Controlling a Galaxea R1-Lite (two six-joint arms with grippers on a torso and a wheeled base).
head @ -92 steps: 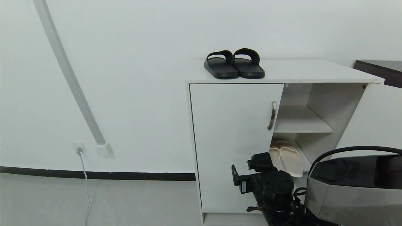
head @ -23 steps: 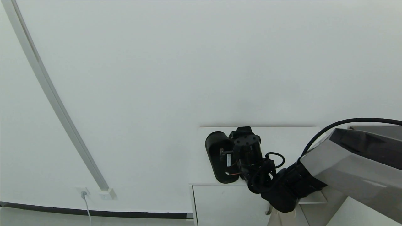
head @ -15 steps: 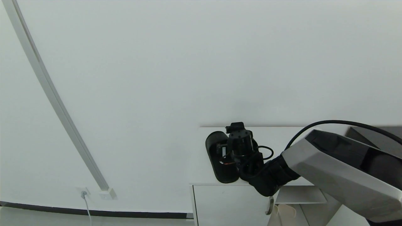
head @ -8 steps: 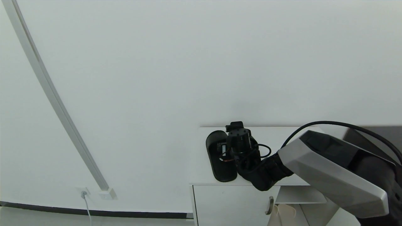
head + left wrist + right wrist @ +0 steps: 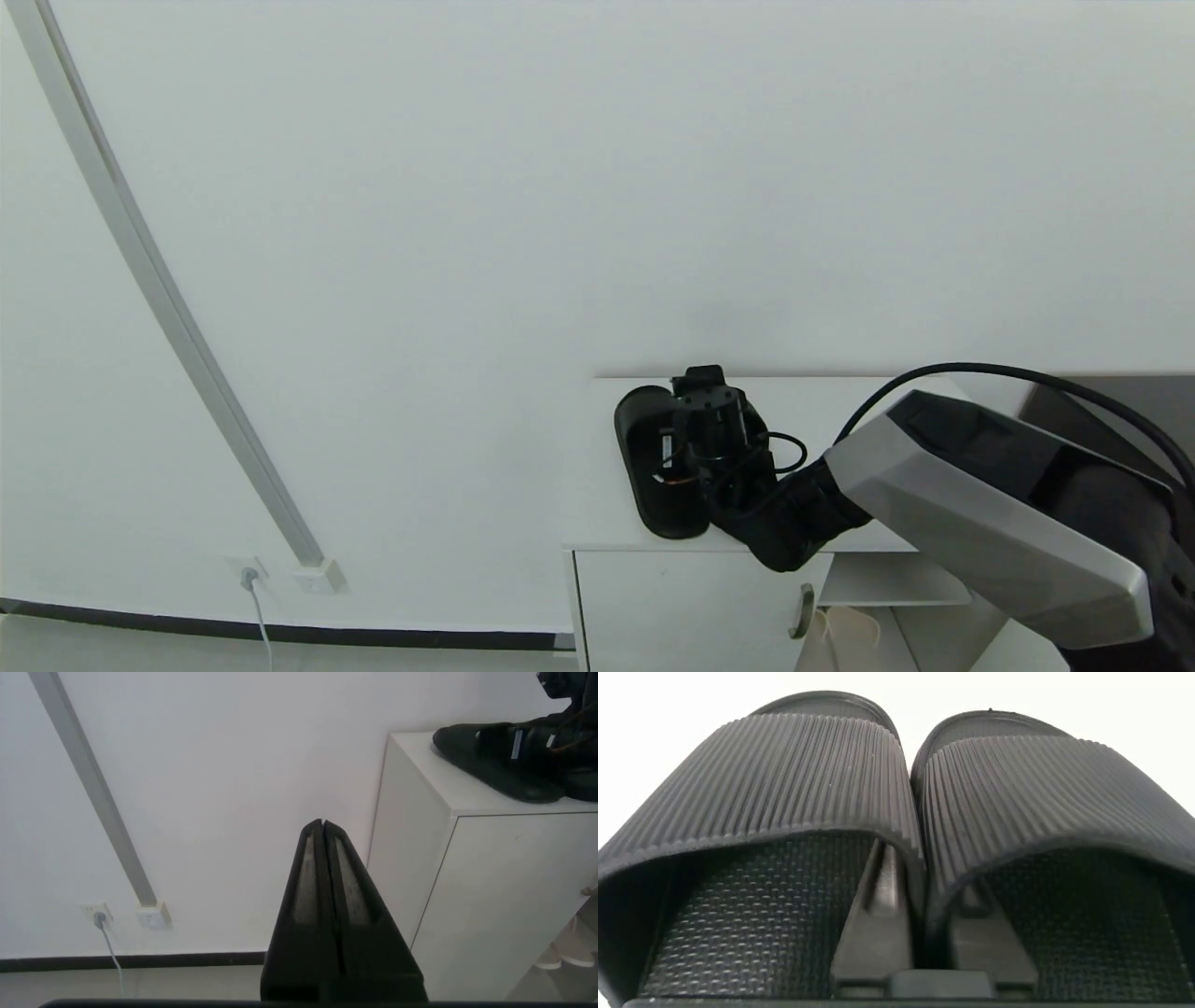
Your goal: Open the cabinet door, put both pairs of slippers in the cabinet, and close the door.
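Note:
A pair of black slippers [image 5: 653,476] lies side by side on top of the white cabinet [image 5: 840,401]. My right gripper [image 5: 693,439] is over them. In the right wrist view one finger [image 5: 882,887] lies inside each slipper [image 5: 813,793], and the gripper [image 5: 926,873] is shut on the two touching inner walls. A beige pair [image 5: 850,637] sits low inside the cabinet, whose right side stands open. The left door [image 5: 681,607] with its metal handle [image 5: 801,611] is closed. My left gripper [image 5: 323,826] hangs shut and empty left of the cabinet [image 5: 486,877].
A grey conduit [image 5: 159,289] runs diagonally down the white wall to a socket [image 5: 245,574] with a cable plugged in. An inner shelf [image 5: 887,579] shows under the cabinet top. A dark surface [image 5: 1148,397] lies to the right of the cabinet.
The head camera has risen since the oldest frame. My right arm came over to the cabinet top and pushed its fingers into the black slippers; the visible slipper shifted slightly right.

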